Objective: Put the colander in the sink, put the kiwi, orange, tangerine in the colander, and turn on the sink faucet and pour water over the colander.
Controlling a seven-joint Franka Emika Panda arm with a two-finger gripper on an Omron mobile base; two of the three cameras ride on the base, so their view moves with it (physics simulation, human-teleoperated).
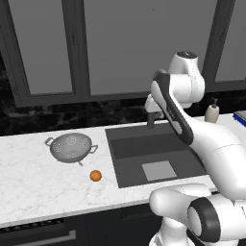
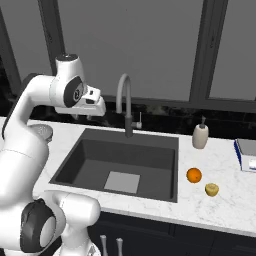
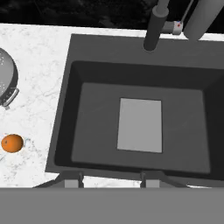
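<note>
Below the fingers (image 3: pixel 73 179), which stood apart and held nothing, lay the sink (image 3: pixel 83 127), its basin bare. The colander (image 1: pixel 71 147) sat on the counter (image 1: pixel 38 178) well off to their left, an orange fruit (image 1: pixel 95 176) near it. The sink faucet (image 2: pixel 126 102) rose beyond them. A kiwi (image 2: pixel 212 189) and another orange fruit (image 2: pixel 194 175) lay right of the sink.

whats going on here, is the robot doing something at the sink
The white arm hangs above the sink with its gripper empty and nothing started yet. The colander sits on the counter left of the basin, with one orange fruit in front of it. Another orange fruit and the kiwi lie on the counter right of the sink. The faucet is off and the basin is empty.
</note>
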